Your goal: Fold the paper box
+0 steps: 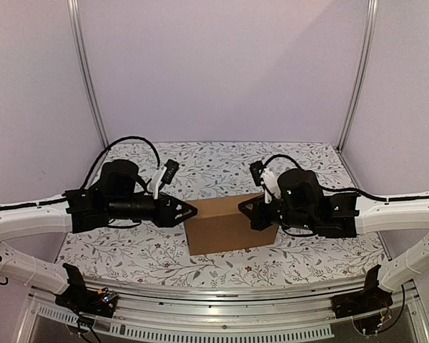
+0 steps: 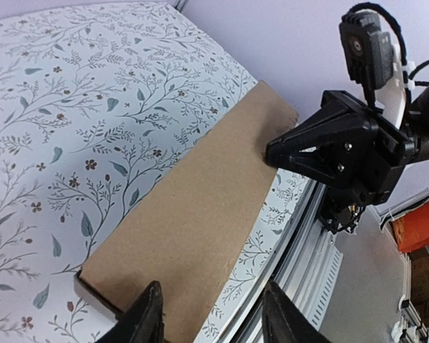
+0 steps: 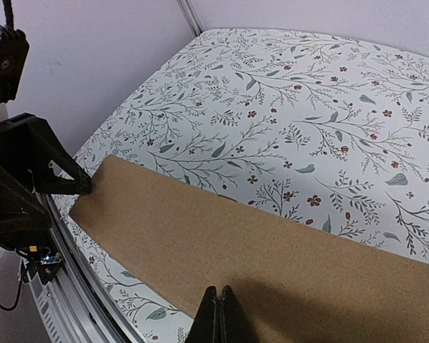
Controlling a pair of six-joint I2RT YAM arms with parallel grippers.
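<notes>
The paper box (image 1: 229, 227) stands on the flowered table (image 1: 307, 161). The left gripper (image 1: 192, 211) points at the box's upper left edge, and the right gripper (image 1: 244, 207) is at its upper right part.

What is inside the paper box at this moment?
Nothing inside can be seen. The paper box shows only its plain brown outer panels, which cover the interior from every view. Whether it holds anything, I cannot tell. Around it lies the flowered table cover.
</notes>
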